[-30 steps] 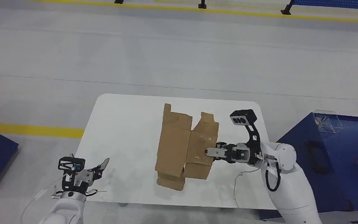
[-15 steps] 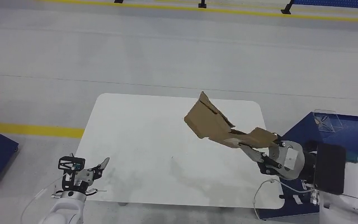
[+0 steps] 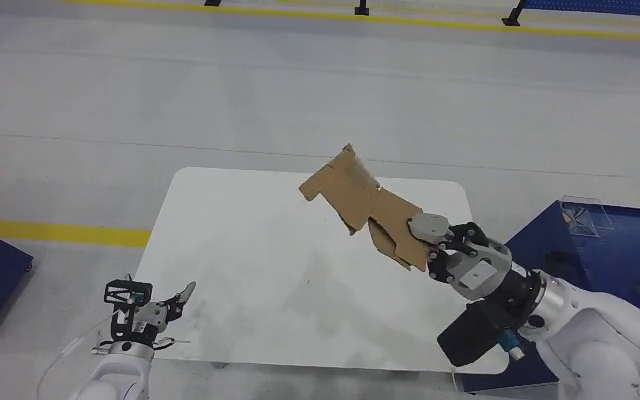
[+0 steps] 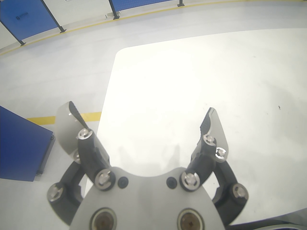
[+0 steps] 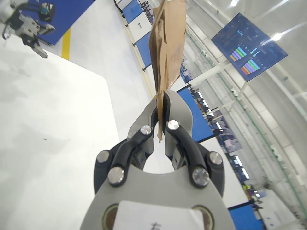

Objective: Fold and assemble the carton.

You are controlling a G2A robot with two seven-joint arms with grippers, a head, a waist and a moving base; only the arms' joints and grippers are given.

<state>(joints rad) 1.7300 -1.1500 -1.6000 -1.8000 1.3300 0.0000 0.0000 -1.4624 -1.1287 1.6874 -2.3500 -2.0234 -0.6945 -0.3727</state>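
Note:
The flattened brown carton (image 3: pixel 362 202) hangs in the air above the white table (image 3: pixel 240 260), tilted, lifted clear of the surface. My right gripper (image 3: pixel 418 240) is shut on one edge of the carton; in the right wrist view the carton (image 5: pixel 168 46) sticks up from between the closed fingers (image 5: pixel 160 101). My left gripper (image 3: pixel 180 300) stands open at the table's front left corner with nothing between its fingers (image 4: pixel 211 125); it shows farther off in the right wrist view too (image 5: pixel 36 41).
A blue cabinet (image 3: pixel 580 260) stands to the right of the table, with a clear plastic holder (image 3: pixel 585 213) on top. Another blue cabinet (image 4: pixel 21 144) sits off the table's left side. A yellow floor line (image 3: pixel 70 233) runs past the left.
The carton lay flat on the table earlier; my right gripper has lifted it into the air and swung it up and to the left. The left arm has not moved.

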